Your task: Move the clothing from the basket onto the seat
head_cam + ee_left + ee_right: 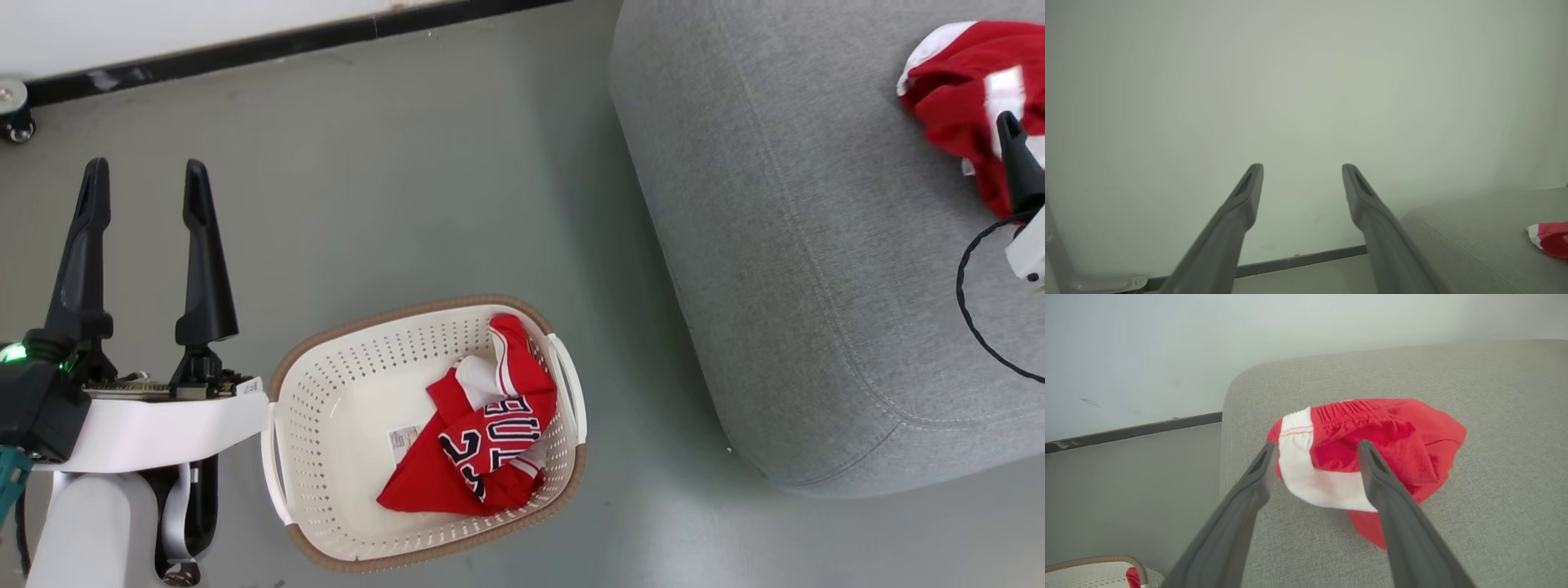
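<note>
Grey woven sofa cushion (pixel 1494 457) is overlain by crumpled red-and-white shorts (pixel 1396 433) at twelve o'clock of the wide-spread, empty right gripper (pixel 1317 447).

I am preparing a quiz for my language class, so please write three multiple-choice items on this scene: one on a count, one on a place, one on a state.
1. How many red garments lie on the seat? A) one B) two C) none
2. Where does the jersey lie? A) on the seat B) under the seat C) in the basket
3. The right gripper, near the shorts, is: A) shut on them B) open C) shut on the basket's rim

Key: A, the shorts alone lie there; C, its lettering shows inside the basket; B, its fingers stand apart while the shorts rest on the seat.
</note>
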